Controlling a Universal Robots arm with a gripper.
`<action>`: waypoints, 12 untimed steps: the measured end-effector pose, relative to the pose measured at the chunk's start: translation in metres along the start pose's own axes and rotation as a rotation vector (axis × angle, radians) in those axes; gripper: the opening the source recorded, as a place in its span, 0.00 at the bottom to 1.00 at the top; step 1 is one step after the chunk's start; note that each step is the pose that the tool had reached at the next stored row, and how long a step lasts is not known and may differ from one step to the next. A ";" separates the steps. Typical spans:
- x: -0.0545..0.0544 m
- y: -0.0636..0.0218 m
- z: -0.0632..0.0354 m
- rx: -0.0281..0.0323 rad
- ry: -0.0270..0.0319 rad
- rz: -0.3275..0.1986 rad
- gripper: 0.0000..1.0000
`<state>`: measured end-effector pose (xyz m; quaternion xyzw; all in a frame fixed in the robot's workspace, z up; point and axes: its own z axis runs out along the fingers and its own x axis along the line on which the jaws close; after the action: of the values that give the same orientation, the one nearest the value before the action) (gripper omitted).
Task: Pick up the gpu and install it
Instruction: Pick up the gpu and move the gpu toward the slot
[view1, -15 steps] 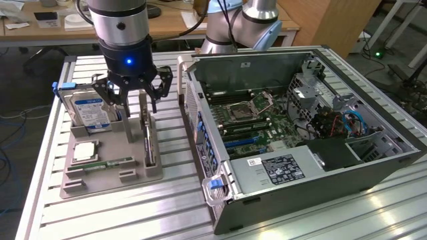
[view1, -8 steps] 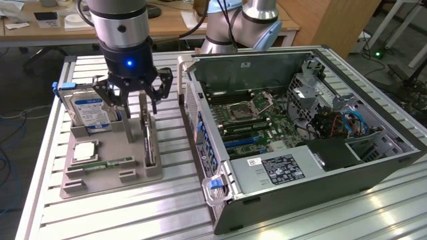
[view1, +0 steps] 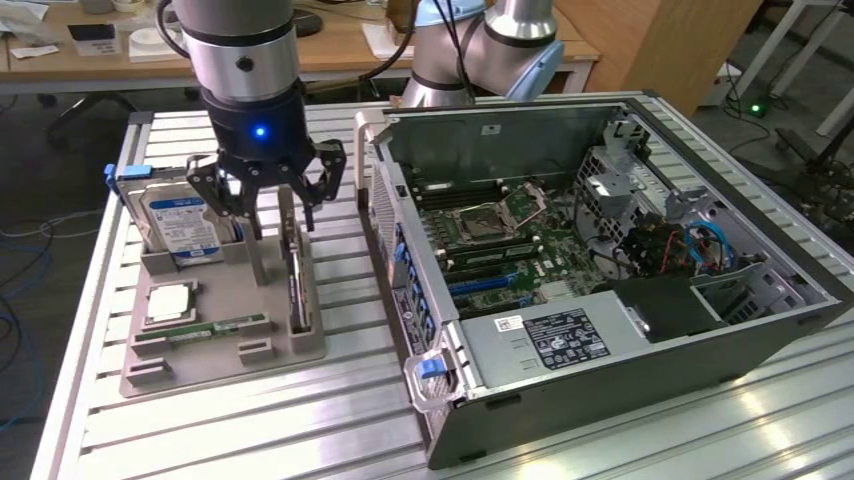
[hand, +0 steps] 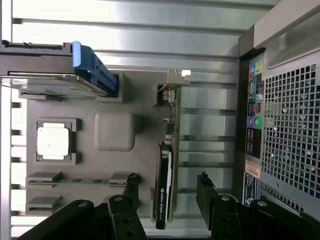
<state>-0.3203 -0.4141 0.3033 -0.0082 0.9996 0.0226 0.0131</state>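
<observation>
The gpu (view1: 295, 272) is a thin dark card with a silvery end bracket, standing on edge in a slot of the grey holder tray (view1: 227, 352). My gripper (view1: 267, 200) hangs directly over the card's dark body, open, with a finger on either side of the card. In the wrist view the gpu (hand: 164, 180) lies between the two black fingertips (hand: 131, 186), closer to one of them, and the gripper (hand: 167, 190) holds nothing. The open computer case (view1: 601, 270) with its motherboard stands to the exterior view's right of the tray.
The tray also carries an upright hard drive (view1: 180, 225) with a blue-white label, a silver processor (view1: 171, 300) and a green memory stick (view1: 214, 328). The case's perforated back wall (hand: 287, 125) stands close beside the tray. Everything rests on a slatted metal table (view1: 267, 430).
</observation>
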 end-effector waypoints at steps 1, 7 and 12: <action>0.000 0.0000 0.0006 0.0000 0.0000 0.000 0.59; 0.000 -0.0002 0.0043 0.0000 0.0000 0.000 0.59; 0.000 -0.0004 0.0076 0.0000 0.0000 0.000 0.59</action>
<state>-0.3203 -0.4141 0.2958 -0.0082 0.9996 0.0226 0.0131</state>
